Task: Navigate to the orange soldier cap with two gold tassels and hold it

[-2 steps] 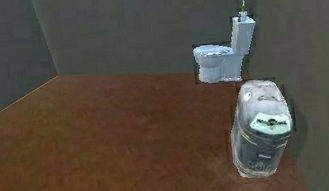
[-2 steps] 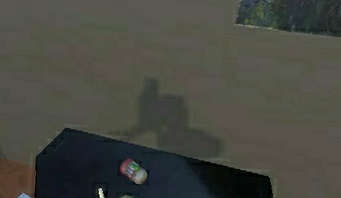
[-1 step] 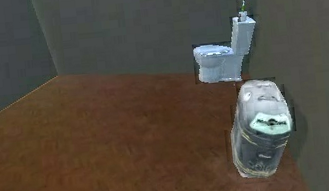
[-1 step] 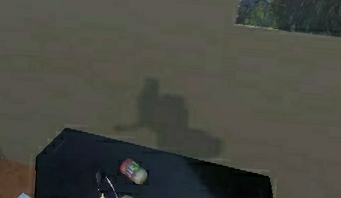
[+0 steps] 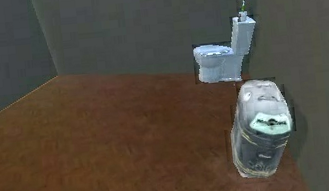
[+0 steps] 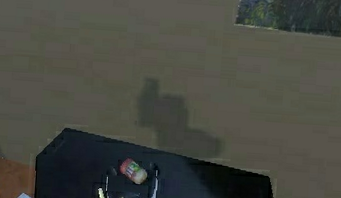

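On a black tabletop [image 6: 223, 186] low in the arm side view lies a small blob [image 6: 133, 170], red-orange with a green band and a pale yellow end; its shape is too small to name. Two thin pale curved fingers [image 6: 158, 181] of my gripper [image 6: 133, 182] stand on either side of it, the dark body merging with the tabletop. Short yellow strips [image 6: 102, 197] show just below, near the bottom edge. Because the blob rests on the table at the gripper, I cannot tell whether it holds anything.
A plain tan wall rises behind the table, with a framed picture [image 6: 300, 14] at its top right. In the forward view a white toilet [image 5: 224, 58] stands by the far wall and a grey-white bin [image 5: 261, 129] near the right. Brown floor [image 5: 97, 140] lies wide to the left.
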